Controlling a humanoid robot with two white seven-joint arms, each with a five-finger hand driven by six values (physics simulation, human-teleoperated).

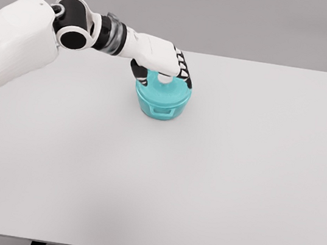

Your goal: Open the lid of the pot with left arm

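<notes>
Pot: small teal round pot [162, 101], looks like plastic, sits upright on table, rear-centre, a bit left of middle.
Pot axis: vertical; body is squat, no clear long axis sideways. One side handle [163, 109] faces the camera, low on front wall. Opposite handle hidden behind body/hand.
Lid: teal round lid [156, 88], same colour as pot, lies flat on rim, looks seated; no gap seen betw. lid and rim from this view. Most of its top is covered by the hand.
Knob: pale knob [165, 80] at lid centre, only partly visible under palm.
L hand: white five-finger left hand w/ black finger segments [167, 67], palm down right over lid. Fingers curled down round the knob area; fingertips [187, 77] at lid's right edge, thumb [139, 72] at left side. Looks open over the knob, but exact contact is hidden by the palm.
L arm: white arm w/ black joints [73, 23], enters from left edge, stretches right across to pot, forearm roughly level.
R arm: none seen.
Table: wide plain light-grey tabletop [215, 186], fills most of view; dark legs just show at bottom edge.
Writing/brands: none readable on pot, lid or arm.
Backdrop: plain grey wall [259, 20] behind table.
</notes>
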